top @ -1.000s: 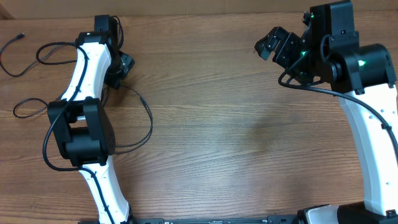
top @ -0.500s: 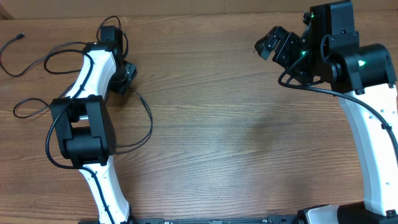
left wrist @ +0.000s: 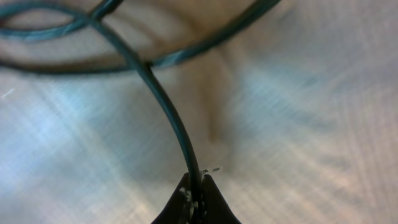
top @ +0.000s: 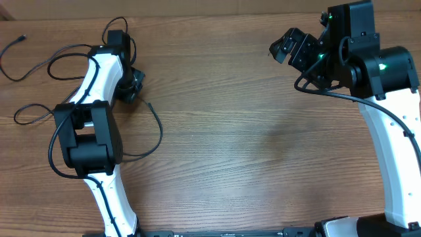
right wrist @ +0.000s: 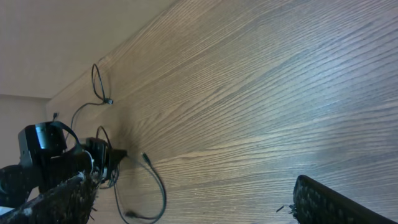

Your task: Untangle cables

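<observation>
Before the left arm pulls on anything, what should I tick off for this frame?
1. Left claw shut on a cable: ok, one strand is pinched at the tips.
2. Right claw open and empty: ok, it is held away from the cords over the table.
3. Held strand free of the others: not ok, it crosses other strands just ahead of the claw.
4. Which of the cables is held: cannot tell.
5. Loose plug end lying on bare wood: ok.
6. Cords clear of the left arm: not ok, loops run under it.
</observation>
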You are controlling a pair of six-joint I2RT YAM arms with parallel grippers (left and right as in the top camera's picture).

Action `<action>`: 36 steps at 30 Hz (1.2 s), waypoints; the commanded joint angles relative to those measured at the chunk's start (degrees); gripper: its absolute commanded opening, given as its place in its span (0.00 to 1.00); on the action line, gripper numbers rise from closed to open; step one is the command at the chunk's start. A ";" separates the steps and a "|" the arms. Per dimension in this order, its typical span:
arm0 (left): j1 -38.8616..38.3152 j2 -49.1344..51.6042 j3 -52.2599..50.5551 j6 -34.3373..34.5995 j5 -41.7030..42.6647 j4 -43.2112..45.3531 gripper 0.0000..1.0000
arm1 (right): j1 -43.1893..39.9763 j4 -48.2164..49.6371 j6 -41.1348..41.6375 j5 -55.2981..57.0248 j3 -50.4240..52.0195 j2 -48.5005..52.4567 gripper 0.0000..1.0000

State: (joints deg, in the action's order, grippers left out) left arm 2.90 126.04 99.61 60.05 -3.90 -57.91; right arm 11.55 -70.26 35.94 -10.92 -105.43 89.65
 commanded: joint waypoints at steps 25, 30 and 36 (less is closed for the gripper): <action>5.44 -35.10 1.60 14.03 -3.15 -29.11 0.04 | -0.15 -1.55 -0.42 -2.21 -1.42 0.11 1.00; 12.15 -35.08 1.57 14.56 -2.54 -29.44 0.05 | -0.15 -1.73 -0.44 -2.19 -1.42 0.11 1.00; 23.39 -35.08 1.07 14.51 -4.26 -29.55 0.04 | -0.15 -2.29 -0.44 -1.97 -1.42 0.11 1.00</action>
State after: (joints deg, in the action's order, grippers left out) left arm 21.02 92.51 100.77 73.19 -5.50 -87.26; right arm 11.55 -72.73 35.94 -13.13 -105.43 89.65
